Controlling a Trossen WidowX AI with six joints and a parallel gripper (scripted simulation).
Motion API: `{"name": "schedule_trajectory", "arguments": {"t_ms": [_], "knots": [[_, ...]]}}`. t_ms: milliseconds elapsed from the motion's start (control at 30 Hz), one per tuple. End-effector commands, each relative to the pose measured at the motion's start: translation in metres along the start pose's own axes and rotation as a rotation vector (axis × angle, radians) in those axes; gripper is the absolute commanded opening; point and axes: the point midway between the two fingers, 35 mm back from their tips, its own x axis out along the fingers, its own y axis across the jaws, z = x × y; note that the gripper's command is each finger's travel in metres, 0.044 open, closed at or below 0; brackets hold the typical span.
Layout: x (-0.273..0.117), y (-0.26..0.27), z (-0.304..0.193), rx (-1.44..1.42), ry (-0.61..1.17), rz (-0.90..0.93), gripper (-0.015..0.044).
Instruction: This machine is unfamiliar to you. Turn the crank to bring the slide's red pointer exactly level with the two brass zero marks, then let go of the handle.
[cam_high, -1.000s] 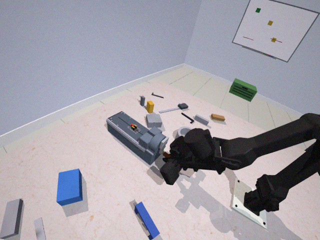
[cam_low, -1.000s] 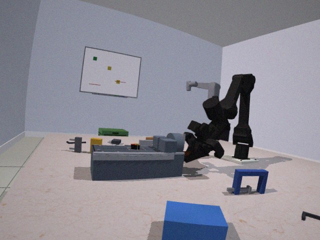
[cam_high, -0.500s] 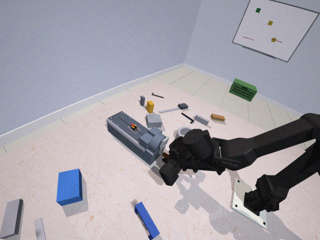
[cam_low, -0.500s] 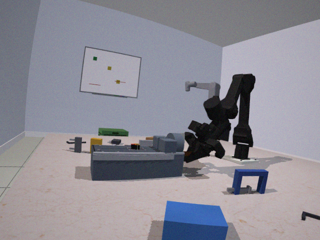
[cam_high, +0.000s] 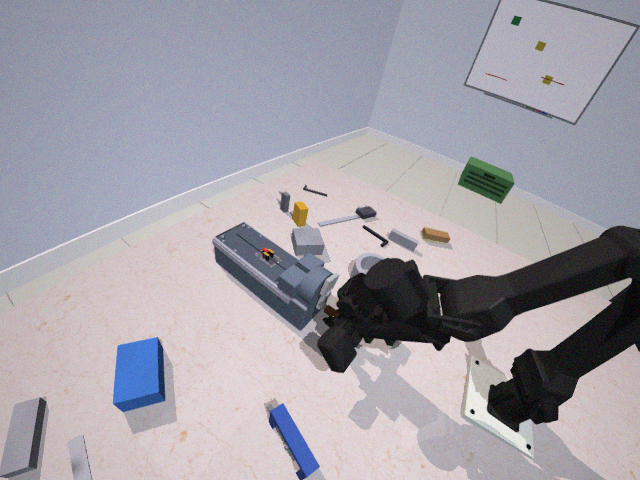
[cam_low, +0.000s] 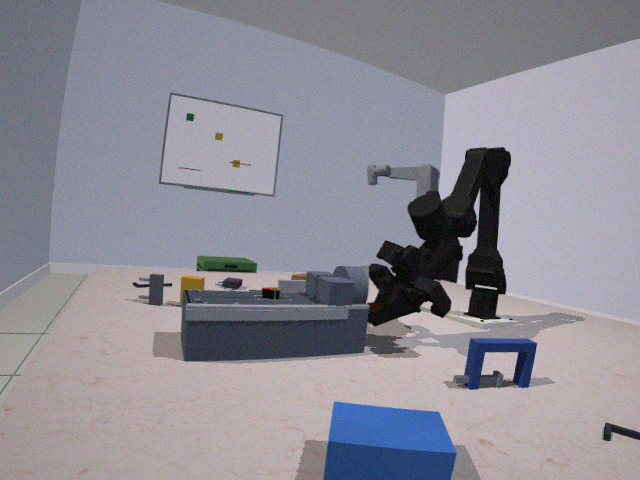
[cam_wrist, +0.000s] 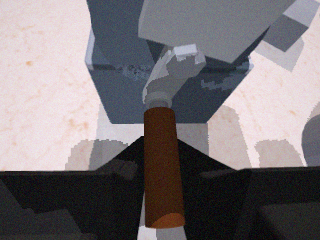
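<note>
We have our gripper (cam_high: 333, 320) (cam_low: 373, 312) (cam_wrist: 156, 142) closed around the brown crank handle (cam_high: 331, 311) (cam_low: 375, 306) (cam_wrist: 162, 165), its fingers pressing from both sides. The handle joins a grey crank arm (cam_wrist: 167, 80) at the end of the slate-blue machine (cam_high: 268, 284) (cam_low: 273, 333) (cam_wrist: 170, 95), which rests on the pale speckled surface. On the machine's top, beside the slot, we see the small red pointer (cam_high: 266, 250) (cam_low: 267, 289) close to the brass zero marks (cam_high: 268, 254); we cannot tell whether they are exactly level. A grey block (cam_high: 308, 240) stands just beside the machine, and a blue box (cam_high: 139, 373) (cam_low: 388, 439) sits well apart from it.
</note>
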Motion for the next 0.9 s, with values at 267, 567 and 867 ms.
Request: {"name": "schedule_trajectory", "arguments": {"t_ms": [267, 567, 867], "knots": [[-0.003, 0.0101, 0.0025, -0.007, -0.004, 0.026, 0.0], [-0.0041, 0.0117, 0.0035, -0.006, -0.004, 0.026, 0.0], [-0.0054, 0.0134, 0.0047, -0.006, -0.004, 0.026, 0.0]]}}
